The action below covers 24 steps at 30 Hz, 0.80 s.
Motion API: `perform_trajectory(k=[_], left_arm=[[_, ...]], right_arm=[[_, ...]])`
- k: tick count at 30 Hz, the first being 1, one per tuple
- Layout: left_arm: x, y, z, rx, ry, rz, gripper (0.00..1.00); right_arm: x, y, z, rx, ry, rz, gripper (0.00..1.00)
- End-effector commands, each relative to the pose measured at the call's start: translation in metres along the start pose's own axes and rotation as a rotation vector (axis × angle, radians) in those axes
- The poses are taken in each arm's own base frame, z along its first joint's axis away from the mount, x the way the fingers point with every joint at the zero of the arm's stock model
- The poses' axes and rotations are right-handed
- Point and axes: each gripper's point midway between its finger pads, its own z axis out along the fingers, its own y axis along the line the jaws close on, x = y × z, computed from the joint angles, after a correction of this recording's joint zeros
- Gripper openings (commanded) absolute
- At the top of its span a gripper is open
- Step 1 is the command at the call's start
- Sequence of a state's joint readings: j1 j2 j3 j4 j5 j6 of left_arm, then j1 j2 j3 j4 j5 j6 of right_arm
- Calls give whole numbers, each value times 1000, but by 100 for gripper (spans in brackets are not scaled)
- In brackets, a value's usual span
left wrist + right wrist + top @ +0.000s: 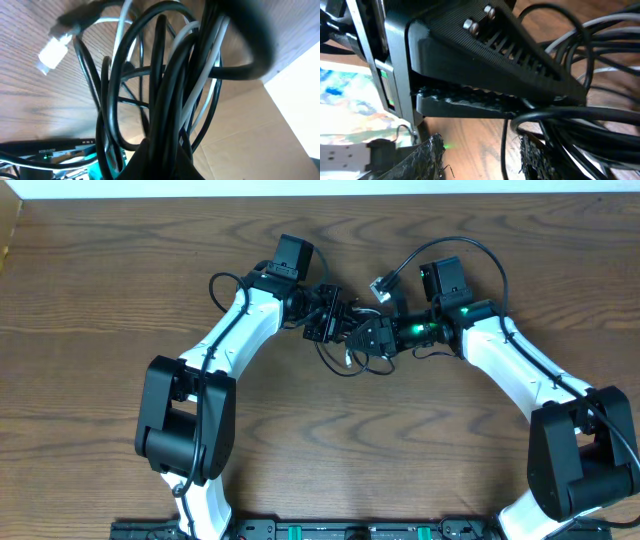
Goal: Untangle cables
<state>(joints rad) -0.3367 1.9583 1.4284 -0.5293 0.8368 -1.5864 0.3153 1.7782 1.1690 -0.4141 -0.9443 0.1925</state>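
The cables (pixel 343 366) form a small knot of black cords and one white cord at the table's middle, between both grippers. My left gripper (pixel 333 317) is shut on the bundle; in the left wrist view the black and white cables (pixel 160 75) fan out of its jaws (pixel 165 162), and a white plug (pixel 52 52) hangs at the upper left. My right gripper (pixel 372 335) faces it from the right, open. In the right wrist view its gripper (pixel 480 155) has bare wood and one thin black strand (pixel 504 150) in the gap, with the cables (pixel 580 125) crowding its right finger.
The right gripper's wrist camera is just behind the grippers above the wooden table (pixel 120 270). The left gripper's black body (pixel 485 60) fills the top of the right wrist view, very close. The table's far edge (pixel 320 198) runs along the top.
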Motion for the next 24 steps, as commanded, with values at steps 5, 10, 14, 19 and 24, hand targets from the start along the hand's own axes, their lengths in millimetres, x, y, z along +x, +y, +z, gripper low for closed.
perform_trajectory(k=[5, 10, 14, 19, 24], left_arm=[[-1, 2, 1, -9, 3, -31, 7], [-1, 2, 1, -9, 3, -31, 8], [-1, 2, 1, -9, 7, -35, 8], [0, 2, 1, -10, 12, -34, 8], [2, 2, 1, -11, 23, -35, 8]], right_arm=[[-8, -4, -3, 80, -32, -105, 49], [-10, -14, -1, 151, -37, -114, 49], [-10, -17, 3, 197, -37, -130, 49], [-16, -21, 10, 269, -60, -176, 43], [-25, -40, 6, 420, -100, -175, 38]])
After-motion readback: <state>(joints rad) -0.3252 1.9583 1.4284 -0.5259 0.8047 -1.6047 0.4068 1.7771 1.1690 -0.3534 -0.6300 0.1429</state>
